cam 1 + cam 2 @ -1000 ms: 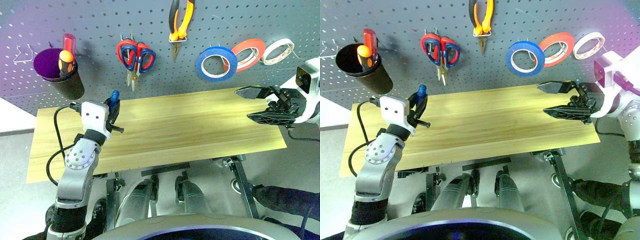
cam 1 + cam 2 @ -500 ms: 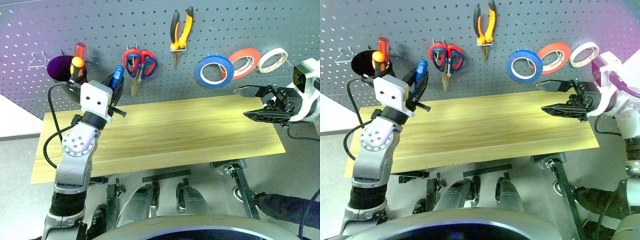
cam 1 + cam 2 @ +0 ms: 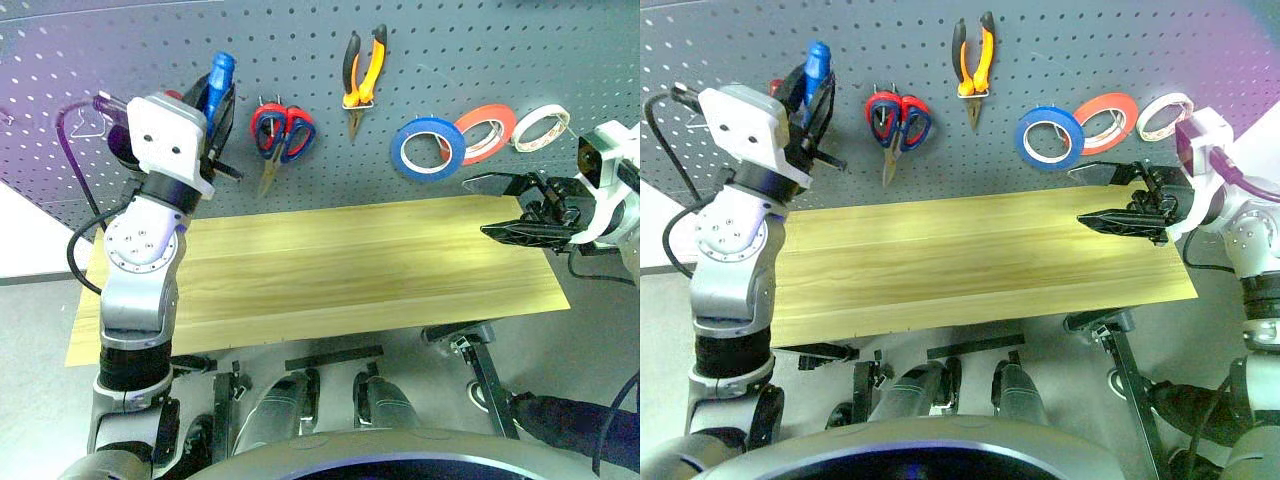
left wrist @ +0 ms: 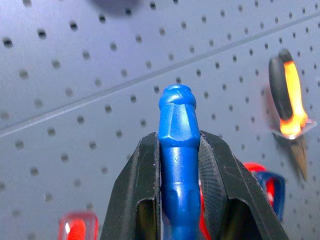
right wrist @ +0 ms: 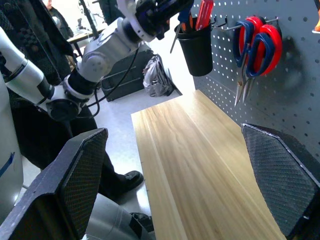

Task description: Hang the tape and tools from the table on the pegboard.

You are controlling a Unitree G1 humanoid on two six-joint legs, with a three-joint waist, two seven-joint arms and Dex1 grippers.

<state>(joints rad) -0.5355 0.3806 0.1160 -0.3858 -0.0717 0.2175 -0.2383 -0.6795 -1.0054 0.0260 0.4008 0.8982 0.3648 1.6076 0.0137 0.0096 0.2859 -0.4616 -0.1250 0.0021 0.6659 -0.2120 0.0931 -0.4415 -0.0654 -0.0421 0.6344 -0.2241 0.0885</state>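
Risk: left gripper [image 4: 179, 165], clamped on a blue-handled tool [image 3: 219, 78] up beside the black cup [image 5: 195, 42] on the pegboard [image 3: 480, 50], could clip the cup's rim and lose it; right gripper [image 3: 500, 209] hangs wide and empty over the table [image 3: 340, 270].

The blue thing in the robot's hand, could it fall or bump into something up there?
Maybe. The left gripper pinches the blue handle only by its sides, so it might slip out. It is lifted close to the black cup and the red scissors on the pegboard, so a small wobble could knock them. The right gripper is open over the table and could not catch it.
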